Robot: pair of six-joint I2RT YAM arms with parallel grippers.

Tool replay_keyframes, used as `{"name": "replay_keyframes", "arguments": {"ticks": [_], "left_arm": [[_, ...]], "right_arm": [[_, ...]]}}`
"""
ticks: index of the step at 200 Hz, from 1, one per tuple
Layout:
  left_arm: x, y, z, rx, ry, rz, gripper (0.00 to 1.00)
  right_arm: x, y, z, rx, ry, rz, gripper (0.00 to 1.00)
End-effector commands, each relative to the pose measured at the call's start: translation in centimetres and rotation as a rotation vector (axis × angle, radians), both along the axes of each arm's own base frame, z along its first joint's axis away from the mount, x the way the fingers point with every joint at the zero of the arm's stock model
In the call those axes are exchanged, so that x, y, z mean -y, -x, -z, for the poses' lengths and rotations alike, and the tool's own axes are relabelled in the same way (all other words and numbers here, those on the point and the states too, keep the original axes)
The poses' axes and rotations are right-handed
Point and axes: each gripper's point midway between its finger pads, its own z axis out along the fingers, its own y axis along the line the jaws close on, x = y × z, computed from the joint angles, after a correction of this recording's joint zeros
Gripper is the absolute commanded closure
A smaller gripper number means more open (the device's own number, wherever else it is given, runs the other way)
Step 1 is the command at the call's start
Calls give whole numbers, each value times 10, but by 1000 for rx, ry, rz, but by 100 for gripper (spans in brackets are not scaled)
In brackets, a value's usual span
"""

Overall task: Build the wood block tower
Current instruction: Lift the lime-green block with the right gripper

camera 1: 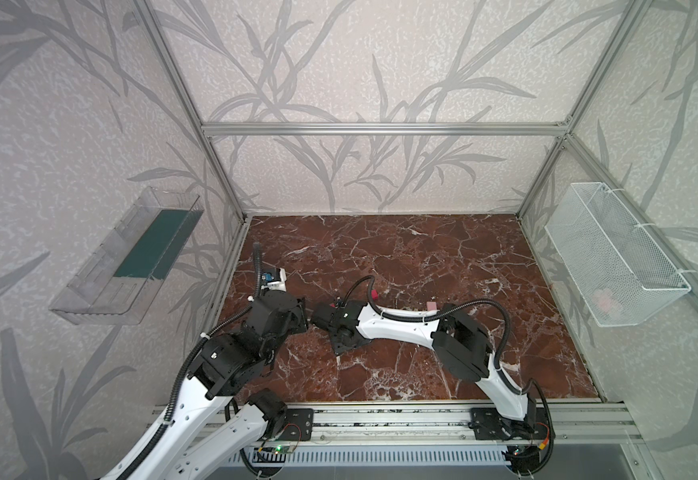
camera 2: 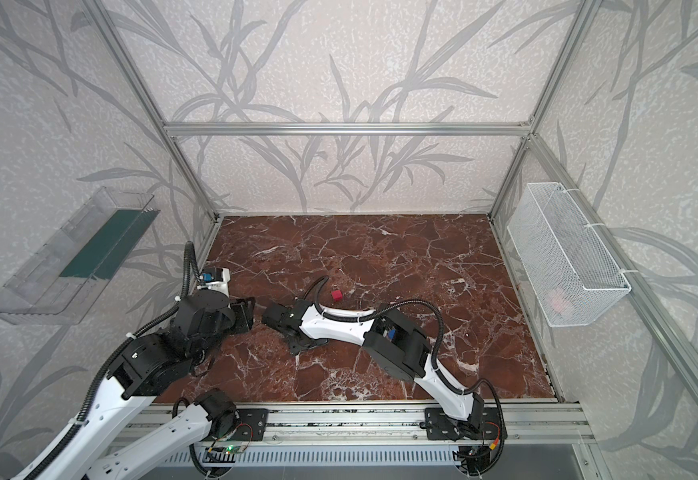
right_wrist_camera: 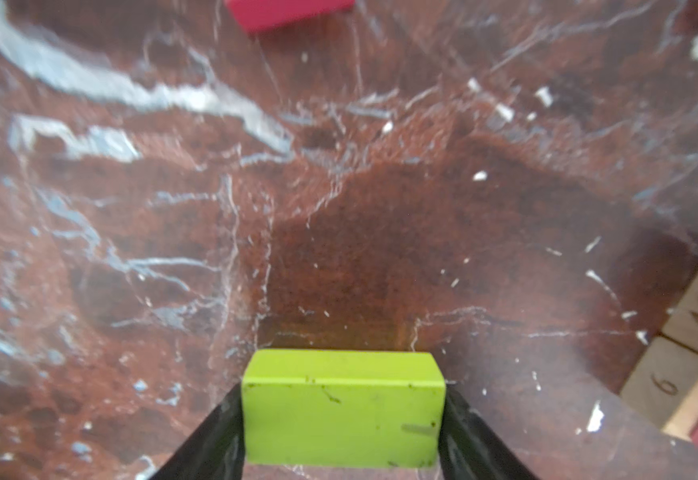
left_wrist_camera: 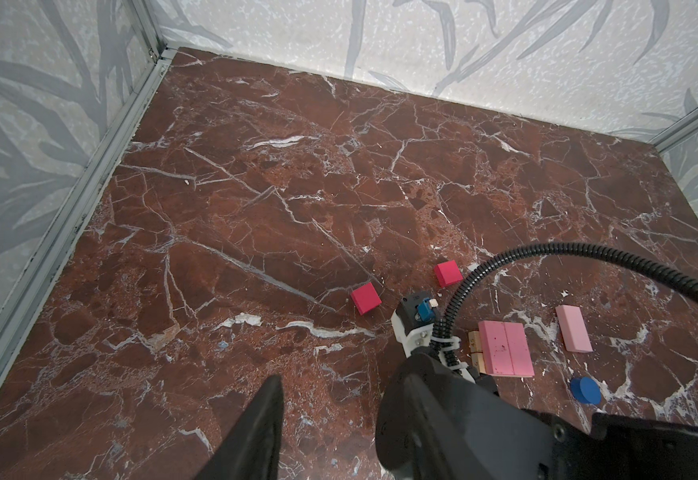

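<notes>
My right gripper [right_wrist_camera: 342, 399] is opening around a lime-green bar [right_wrist_camera: 341, 419] at its two ends, low over the marble. Beside it stands the tower [left_wrist_camera: 505, 349]: two pink bars lying side by side on two tan bars [right_wrist_camera: 671, 374] marked 45 and 6. In the left wrist view two red cubes [left_wrist_camera: 366, 298] [left_wrist_camera: 448, 273], a loose pink bar [left_wrist_camera: 573, 329] and a blue disc [left_wrist_camera: 585, 390] lie on the marble. My left gripper [left_wrist_camera: 335, 386] is open with bare floor between its fingers, close to the right arm's wrist. The right arm hides most blocks in both top views.
A clear plastic bin [camera 1: 127, 257] hangs on the left wall. On the right wall hangs a white mesh basket [camera 1: 613, 253] with something pink inside. Aluminium frame posts edge the marble floor [camera 1: 422, 257], and a rail [camera 1: 380, 419] runs along its front.
</notes>
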Motion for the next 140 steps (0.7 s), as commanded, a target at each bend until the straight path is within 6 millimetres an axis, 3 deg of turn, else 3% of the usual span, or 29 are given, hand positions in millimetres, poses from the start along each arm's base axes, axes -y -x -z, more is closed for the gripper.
{"name": "replay_keyframes", "arguments": {"ticks": [1, 140], "left_arm": [[-5, -2, 3, 1, -16, -25, 53], [-3, -3, 4, -6, -14, -19, 53]], "right_arm": [[0, 8, -12, 0, -8, -31, 25], [4, -2, -26, 81, 22, -14, 26]]}}
